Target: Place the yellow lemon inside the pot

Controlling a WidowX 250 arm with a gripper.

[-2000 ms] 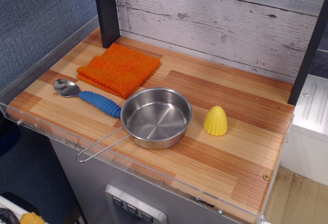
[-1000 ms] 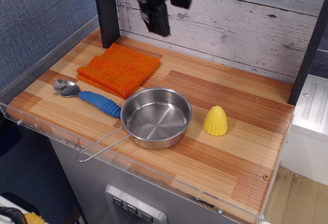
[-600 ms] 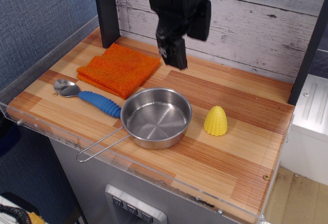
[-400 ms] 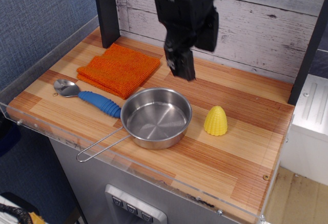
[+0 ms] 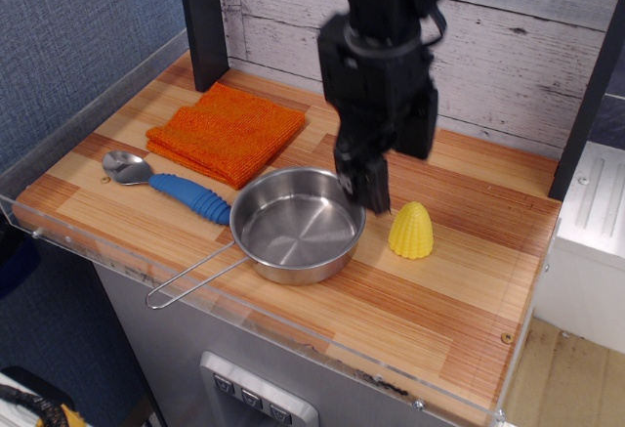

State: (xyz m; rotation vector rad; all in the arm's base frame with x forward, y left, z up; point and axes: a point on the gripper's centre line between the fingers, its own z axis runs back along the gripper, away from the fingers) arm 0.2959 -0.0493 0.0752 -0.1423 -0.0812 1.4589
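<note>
The yellow lemon (image 5: 411, 230) is a small ribbed dome standing on the wooden tabletop, just right of the pot. The pot (image 5: 296, 224) is a shallow shiny steel pan with nothing in it, and its wire loop handle (image 5: 191, 279) points to the front left. My black gripper (image 5: 371, 191) hangs fingers-down over the pot's right rim, just left of the lemon and slightly above it. It touches neither the pot nor the lemon. Its fingers are wide open and hold nothing.
A metal spoon with a blue ribbed handle (image 5: 166, 183) lies left of the pot. A folded orange cloth (image 5: 227, 130) lies at the back left. A dark post (image 5: 202, 21) stands at the back left corner. A clear raised lip (image 5: 293, 344) runs along the table's front edge.
The gripper has come from the top left, down and to the right, and now hangs low between the pot and the lemon. The pot, lemon, spoon and cloth have not moved.
</note>
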